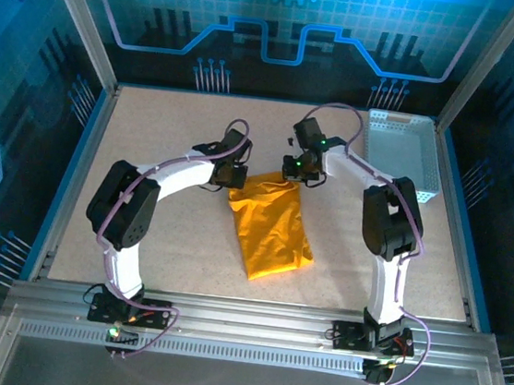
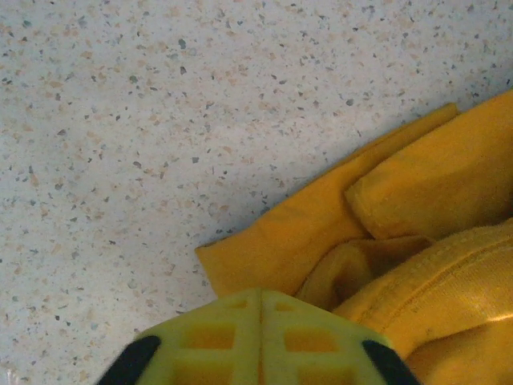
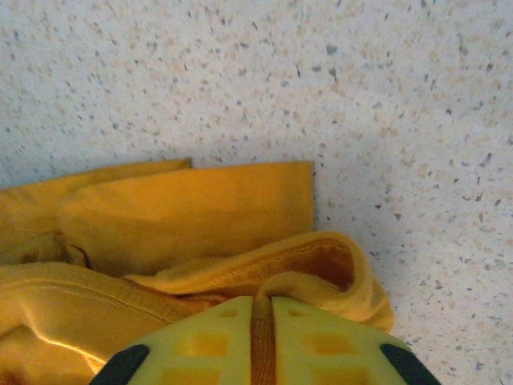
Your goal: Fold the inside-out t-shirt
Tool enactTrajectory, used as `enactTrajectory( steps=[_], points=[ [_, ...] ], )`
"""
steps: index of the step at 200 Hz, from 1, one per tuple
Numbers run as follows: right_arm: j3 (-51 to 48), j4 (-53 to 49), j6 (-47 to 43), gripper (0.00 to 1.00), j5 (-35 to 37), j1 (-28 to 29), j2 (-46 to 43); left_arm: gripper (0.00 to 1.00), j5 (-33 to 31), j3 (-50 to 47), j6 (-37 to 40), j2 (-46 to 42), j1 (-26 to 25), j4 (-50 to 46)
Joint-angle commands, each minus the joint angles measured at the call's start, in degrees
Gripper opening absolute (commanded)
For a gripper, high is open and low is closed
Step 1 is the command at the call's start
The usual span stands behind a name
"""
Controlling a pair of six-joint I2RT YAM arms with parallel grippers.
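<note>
While hovering over speckled table (image 1: pixel 152 134), noted inside-out t-shirt (image 1: pixel 271 231) bunched at centre of top view, left gripper (image 2: pixel 260 321) closed tight at its upper-left corner, hold on cloth unclear, and right gripper (image 3: pixel 262 321) clamped on its upper-right fold, fabric between pads.

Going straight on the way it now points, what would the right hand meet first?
The t-shirt: the right hand pinches its rolled edge, more cloth lying right ahead; the table probably follows, depth unclear.
</note>
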Motion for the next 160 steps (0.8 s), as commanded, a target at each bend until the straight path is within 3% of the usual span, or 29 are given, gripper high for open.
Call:
enactTrajectory(
  steps=[1, 43, 53, 79, 129, 160],
  points=[
    [4.04, -2.16, 0.1, 0.12, 0.53, 0.52, 1.17, 0.0, 2.12, 0.35, -0.63, 0.18, 1.53, 1.58],
    [7.73, -3.88, 0.09, 0.11, 1.64, 0.44, 2.84, 0.0, 6.69, -1.86, -1.89, -2.63, 4.09, 3.65],
    [8.28, -4.16, -0.01, 0.11, 1.6, 0.34, 3.25, 0.17, 8.75, -2.48, -0.77, -4.1, 4.08, 3.34],
    [8.71, -4.43, -0.02, 0.1, 1.56, 0.34, 3.84, 0.38, 11.76, -5.65, 0.53, -7.76, 3.32, 2.42],
    [8.78, -4.61, 0.03, 0.1, 1.74, 0.43, 3.84, 0.42, 15.09, -7.25, -0.3, -9.07, 1.54, -0.44],
    [8.59, -4.87, -0.13, 0.1, 2.48, 0.34, 3.58, 0.42, 12.82, -5.57, 0.36, -6.18, 0.24, -2.9]
  ],
)
